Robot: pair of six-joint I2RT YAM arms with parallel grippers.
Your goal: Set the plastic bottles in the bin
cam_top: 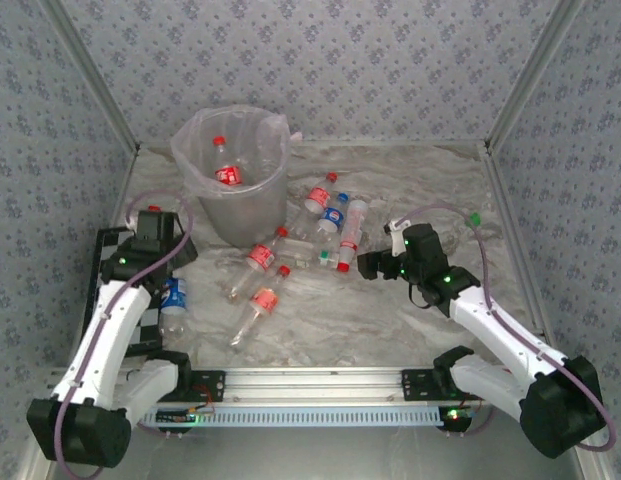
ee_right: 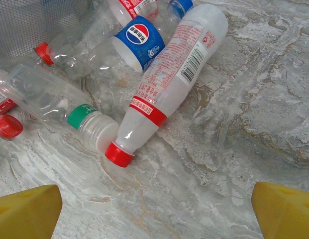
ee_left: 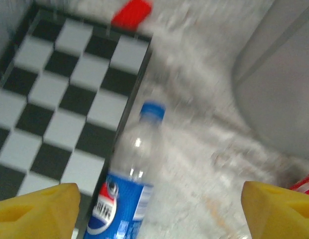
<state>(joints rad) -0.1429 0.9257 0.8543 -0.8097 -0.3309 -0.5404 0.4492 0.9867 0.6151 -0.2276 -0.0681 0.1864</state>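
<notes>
One bottle (cam_top: 226, 170) is already in the bin (cam_top: 252, 212); the rest are spread on the table (cam_top: 390, 330): a cluster just beside the bin, two nearer the arms, and a Pepsi bottle (ee_left: 127, 189) lying against the checker mat (ee_left: 50, 99). L gripper (ee_left: 156, 214) is held over it, fingers apart; R gripper (ee_right: 154, 209) is likewise spread, facing a white bottle (ee_right: 174, 69). Bottles are judged empty, light, thin-walled, slick, apt to roll or crush; best taken mid-body across the label. Open room is seen at R front; mat edge and bin wall crowd the L side.
</notes>
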